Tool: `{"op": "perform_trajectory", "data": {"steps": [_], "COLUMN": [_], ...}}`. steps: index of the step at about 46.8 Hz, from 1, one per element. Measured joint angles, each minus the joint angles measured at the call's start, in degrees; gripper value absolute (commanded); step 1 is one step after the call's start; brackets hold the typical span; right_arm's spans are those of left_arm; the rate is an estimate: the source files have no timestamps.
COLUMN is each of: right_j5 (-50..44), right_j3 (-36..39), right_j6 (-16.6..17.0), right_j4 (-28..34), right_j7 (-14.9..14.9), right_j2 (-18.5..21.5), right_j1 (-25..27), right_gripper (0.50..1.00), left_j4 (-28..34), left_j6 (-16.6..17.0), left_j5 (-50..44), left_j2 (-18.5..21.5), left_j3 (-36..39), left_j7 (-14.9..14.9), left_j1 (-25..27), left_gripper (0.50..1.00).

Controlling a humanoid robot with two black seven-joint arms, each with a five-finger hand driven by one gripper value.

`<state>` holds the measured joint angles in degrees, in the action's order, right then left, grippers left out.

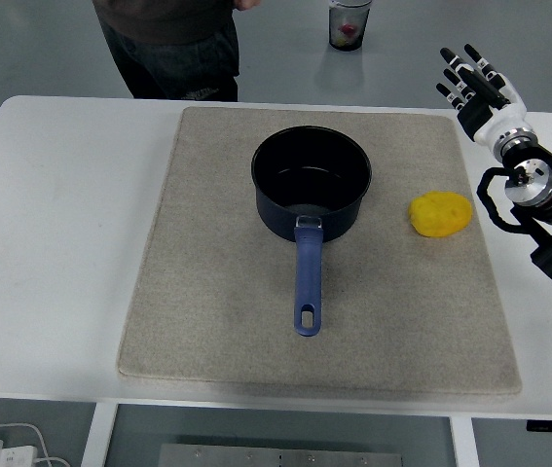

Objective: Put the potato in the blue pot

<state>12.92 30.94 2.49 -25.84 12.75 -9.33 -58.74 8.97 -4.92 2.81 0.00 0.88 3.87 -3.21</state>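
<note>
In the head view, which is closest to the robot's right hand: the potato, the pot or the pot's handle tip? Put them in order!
From the right hand:
1. Potato, on the mat's right side, below the hand.
2. Pot, at the mat's middle.
3. Handle tip, pointing toward the table's near edge.

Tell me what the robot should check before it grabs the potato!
1. Potato lying free on the mat, nothing on top: ok.
2. Blue pot upright and empty: ok.
3. Right hand open, holding nothing: ok.
4. Right hand already at the potato: not ok, it is raised beyond it.
5. Pot handle pointing toward the near edge, away from the potato: ok.
6. Person clear of the mat: ok.
</note>
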Motion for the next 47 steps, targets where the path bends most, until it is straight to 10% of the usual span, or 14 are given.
{"op": "perform_trajectory", "data": {"steps": [29, 47], "right_j5": [-1.7, -30.6], "right_j3": [-1.0, -6.8], "right_j6": [0.8, 11.4], "right_j4": [-0.2, -9.6], "right_j7": [0.2, 5.7], "right_j2": [-0.3, -8.0], "right_j1": [0.1, 1.5], "right_gripper": [0.936, 0.936], "left_j4": [-0.1, -0.4], "left_j6": [0.0, 0.0], "left_j5": [0.0, 0.0], "left_j2": [0.0, 0.0], "left_j3": [-0.1, -0.1], "left_j7": [0.0, 0.0], "left_j1": [-0.7, -0.7], "left_gripper": [0.996, 0.996]}}
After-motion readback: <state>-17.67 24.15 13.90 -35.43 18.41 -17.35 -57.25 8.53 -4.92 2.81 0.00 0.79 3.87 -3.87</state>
